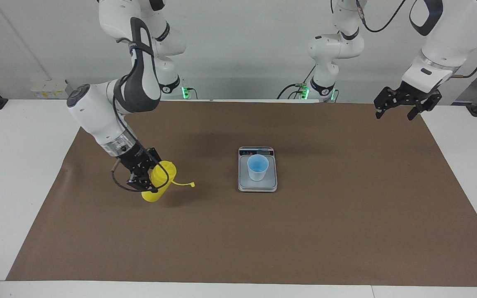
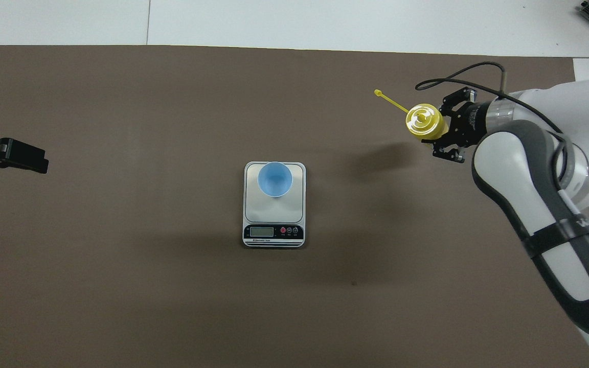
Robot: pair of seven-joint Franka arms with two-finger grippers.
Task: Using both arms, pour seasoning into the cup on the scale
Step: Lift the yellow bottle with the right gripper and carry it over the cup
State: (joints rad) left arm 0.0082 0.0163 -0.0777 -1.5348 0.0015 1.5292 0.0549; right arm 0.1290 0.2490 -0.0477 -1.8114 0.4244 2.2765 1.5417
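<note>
The yellow squeeze bottle (image 1: pixel 160 182) is held in my right gripper (image 1: pixel 149 180), which is shut on its body. The bottle is raised and tilted over the brown mat toward the right arm's end, its tethered cap dangling toward the scale. In the overhead view the bottle (image 2: pixel 424 121) shows its nozzle top, with the right gripper (image 2: pixel 440 128) beside it. The light-blue cup (image 1: pixel 258 167) stands upright on the silver scale (image 1: pixel 257 185) at mid-table; both also show in the overhead view, the cup (image 2: pixel 275 179) on the scale (image 2: pixel 274 212). My left gripper (image 1: pixel 395 112) waits open, raised over the mat's edge.
A brown mat (image 1: pixel 346 215) covers most of the white table (image 1: pixel 15 165). The scale's display strip (image 2: pixel 273 231) faces the robots. The left gripper (image 2: pixel 26 157) shows at the edge of the overhead view.
</note>
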